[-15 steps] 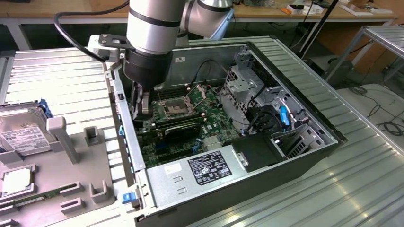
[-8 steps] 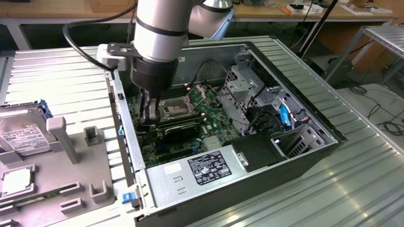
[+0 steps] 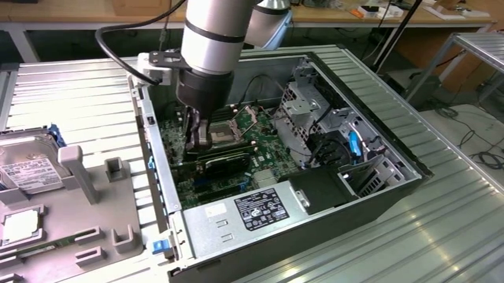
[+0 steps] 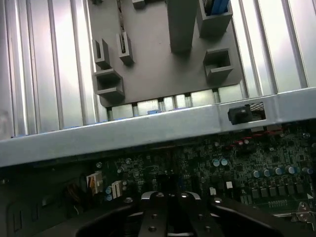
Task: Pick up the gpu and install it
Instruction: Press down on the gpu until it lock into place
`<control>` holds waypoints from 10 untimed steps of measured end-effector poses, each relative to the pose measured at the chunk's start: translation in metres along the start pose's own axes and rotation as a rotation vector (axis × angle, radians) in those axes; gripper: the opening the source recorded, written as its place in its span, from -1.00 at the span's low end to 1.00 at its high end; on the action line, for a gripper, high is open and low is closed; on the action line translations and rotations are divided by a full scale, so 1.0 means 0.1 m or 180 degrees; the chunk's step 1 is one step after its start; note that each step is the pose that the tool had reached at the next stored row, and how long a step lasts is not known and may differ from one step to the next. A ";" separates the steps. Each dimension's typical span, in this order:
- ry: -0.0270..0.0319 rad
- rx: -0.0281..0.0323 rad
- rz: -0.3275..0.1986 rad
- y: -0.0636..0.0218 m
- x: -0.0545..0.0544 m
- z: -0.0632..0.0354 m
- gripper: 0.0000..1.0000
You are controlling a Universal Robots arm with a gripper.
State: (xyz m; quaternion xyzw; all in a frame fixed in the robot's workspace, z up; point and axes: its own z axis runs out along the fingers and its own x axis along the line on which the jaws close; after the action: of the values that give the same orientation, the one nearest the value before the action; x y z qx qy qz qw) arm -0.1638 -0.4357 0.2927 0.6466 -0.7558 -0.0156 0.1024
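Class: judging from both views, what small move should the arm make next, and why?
Probably a gentle straight press down: the shut end effector sits low in the case, at the end of the gpu, which lies along the motherboard.

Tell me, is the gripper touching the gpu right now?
Cannot tell. In the exterior view the gripper reaches into the case just above the gpu, but the arm hides where they would meet. The wrist view shows no gap either.

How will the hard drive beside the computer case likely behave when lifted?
The hard drive looks like a rigid metal box: probably stiff, fairly heavy for its size. Flat, so unlikely to roll; its smooth casing may slip.
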 end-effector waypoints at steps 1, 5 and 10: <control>-0.0001 0.0007 -0.0001 -0.026 -0.01 0.000 -0.79; -0.0005 0.0047 -0.0010 -0.154 -0.03 0.004 -0.79; -0.0002 0.0087 -0.0026 -0.258 -0.05 0.015 -0.79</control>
State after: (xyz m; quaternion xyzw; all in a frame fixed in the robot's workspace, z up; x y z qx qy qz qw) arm -0.1382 -0.4350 0.2865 0.6510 -0.7533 -0.0059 0.0933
